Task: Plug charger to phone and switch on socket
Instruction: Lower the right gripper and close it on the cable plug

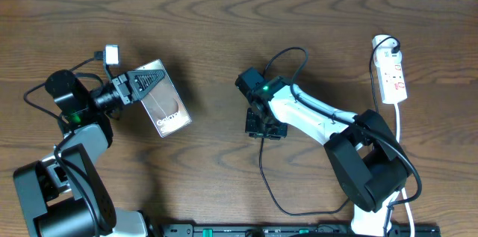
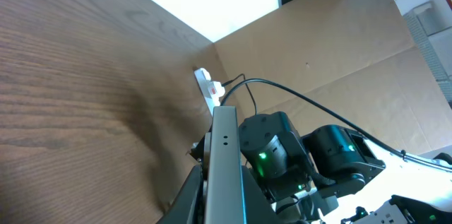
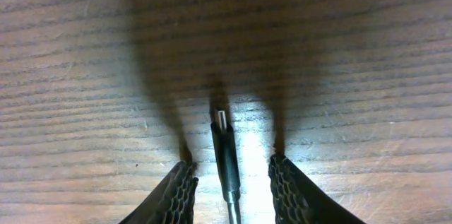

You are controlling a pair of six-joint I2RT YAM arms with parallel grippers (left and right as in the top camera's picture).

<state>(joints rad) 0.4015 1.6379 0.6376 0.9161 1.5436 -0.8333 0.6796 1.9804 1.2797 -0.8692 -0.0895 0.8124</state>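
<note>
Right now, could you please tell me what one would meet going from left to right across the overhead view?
In order: small white block → phone → right gripper → socket.

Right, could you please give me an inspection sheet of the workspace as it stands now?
Surface: brown wood-grain table.
Job's things: phone held in the left gripper; charger tip lying on the table; power strip at the far right.
Clutter: nothing seen.
Grippers: left gripper shut on the phone; right gripper open, straddling the charger tip.
Cables: thin charger cable trails from the tip; white cord runs from the power strip.
Surroundings: cardboard wall.
</note>
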